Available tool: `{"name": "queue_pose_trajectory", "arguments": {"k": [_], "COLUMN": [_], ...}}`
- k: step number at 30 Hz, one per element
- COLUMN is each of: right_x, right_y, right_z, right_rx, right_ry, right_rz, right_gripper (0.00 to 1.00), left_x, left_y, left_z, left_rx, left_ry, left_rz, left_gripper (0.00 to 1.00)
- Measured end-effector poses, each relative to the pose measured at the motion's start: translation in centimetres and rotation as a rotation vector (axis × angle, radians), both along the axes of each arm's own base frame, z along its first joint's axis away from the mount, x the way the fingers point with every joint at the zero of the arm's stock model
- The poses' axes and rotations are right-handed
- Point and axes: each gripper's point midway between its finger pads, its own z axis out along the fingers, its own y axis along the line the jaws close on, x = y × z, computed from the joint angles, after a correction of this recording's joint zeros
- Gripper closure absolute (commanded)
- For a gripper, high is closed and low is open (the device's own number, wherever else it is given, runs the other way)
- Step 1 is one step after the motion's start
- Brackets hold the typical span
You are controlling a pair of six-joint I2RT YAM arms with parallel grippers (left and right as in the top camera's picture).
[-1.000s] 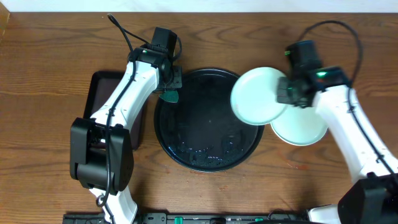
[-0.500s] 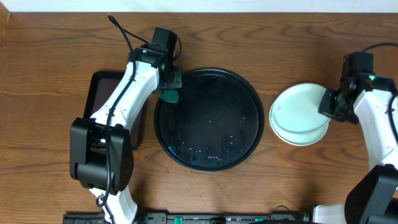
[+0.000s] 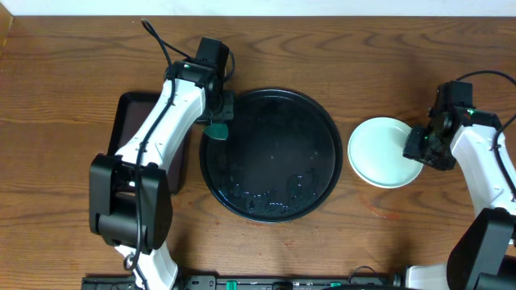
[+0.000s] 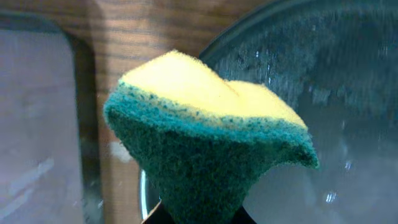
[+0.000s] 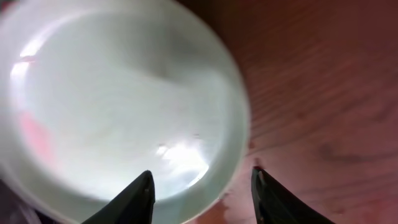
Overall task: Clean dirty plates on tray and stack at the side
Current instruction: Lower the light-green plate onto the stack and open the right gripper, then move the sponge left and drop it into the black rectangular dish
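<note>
Left gripper (image 3: 218, 115) clenched on green-yellow sponge (image 4: 205, 146) at black tray (image 3: 270, 153) left rim, right gripper (image 5: 200, 186) released over stacked plates (image 3: 377, 151), tabletop (image 3: 81, 64) right of tray.

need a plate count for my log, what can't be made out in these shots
- Plate count: overhead shows only the top plate; any beneath are covered, and the right wrist view is blurred.
- Left fingers: the sponge hides them in the left wrist view, which also cuts off at the bottom edge.
- Small rectangular tray: the left arm covers much of it overhead.
</note>
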Motion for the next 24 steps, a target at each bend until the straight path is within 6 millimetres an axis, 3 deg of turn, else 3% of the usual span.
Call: {"name": "queue_pose_trajectory", "arguments": {"k": [3, 5, 6, 10, 12, 16, 24], "right_x": [1.6, 2.8, 3.8, 5.3, 5.5, 5.7, 5.6], "right_y": [1.9, 3.3, 4.7, 8.5, 10.6, 12.9, 13.2], "right_z": [1.5, 2.7, 3.4, 4.3, 4.4, 4.7, 4.6], "right_rx": [0.065, 0.092, 0.107, 0.129, 0.140, 0.144, 0.130], "right_ry": [-0.051, -0.095, -0.132, -0.200, -0.216, -0.236, -0.231], "right_rz": [0.085, 0.144, 0.193, 0.317, 0.376, 0.438, 0.449], "right_gripper": [0.40, 0.21, 0.18, 0.14, 0.14, 0.13, 0.13], "left_x": [-1.0, -1.5, -1.4, -0.6, -0.3, 0.3, 0.2], "left_y": [1.2, 2.7, 4.5, 9.6, 11.9, 14.8, 15.9], "left_z": [1.7, 3.1, 4.4, 5.8, 5.5, 4.3, -0.5], "left_rx": [0.009, 0.014, 0.025, 0.071, 0.093, 0.119, 0.126], "left_ry": [0.005, -0.005, -0.030, -0.076, -0.081, -0.079, 0.028], "left_rz": [-0.010, 0.006, 0.041, 0.122, 0.146, 0.175, 0.171], "left_gripper": [0.92, 0.92, 0.93, 0.92, 0.92, 0.93, 0.92]}}
